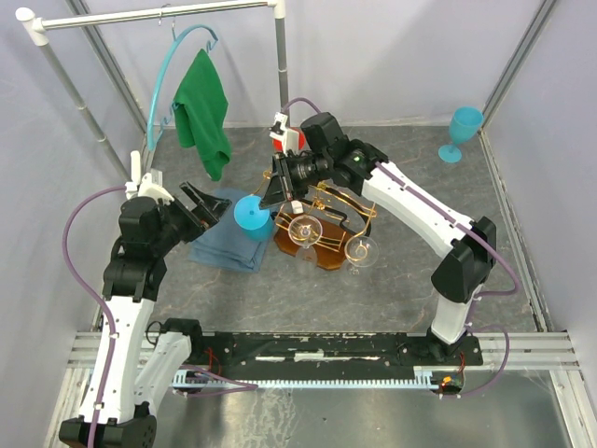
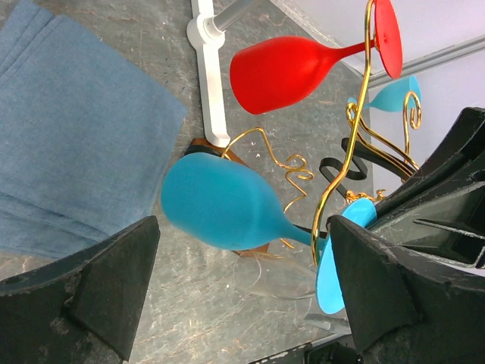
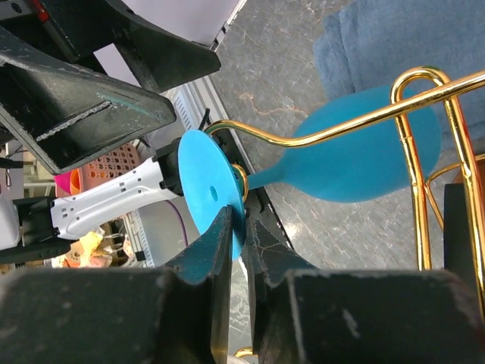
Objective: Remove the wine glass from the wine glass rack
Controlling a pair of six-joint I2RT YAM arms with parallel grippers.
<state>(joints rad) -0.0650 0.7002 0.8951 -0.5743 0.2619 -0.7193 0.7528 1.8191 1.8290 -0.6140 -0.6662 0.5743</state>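
Note:
A blue wine glass (image 1: 250,215) hangs bowl-down and tilted from the left end of the wine glass rack (image 1: 328,217), a gold wire frame on a brown base. My right gripper (image 3: 241,233) is shut on the rim of the glass's round foot (image 3: 206,188), whose stem runs under the gold wire (image 3: 341,121) to the bowl (image 3: 364,155). My left gripper (image 2: 239,296) stands wide open just left of the rack. The blue bowl (image 2: 220,201) lies a little beyond its fingers and touches neither.
A red glass (image 2: 284,72) and two clear glasses (image 1: 305,231) also hang on the rack. A folded blue towel (image 1: 229,243) lies under the left gripper. Another blue glass (image 1: 461,133) stands at the back right. A green cloth (image 1: 205,107) hangs from the white clothes rail (image 1: 149,16).

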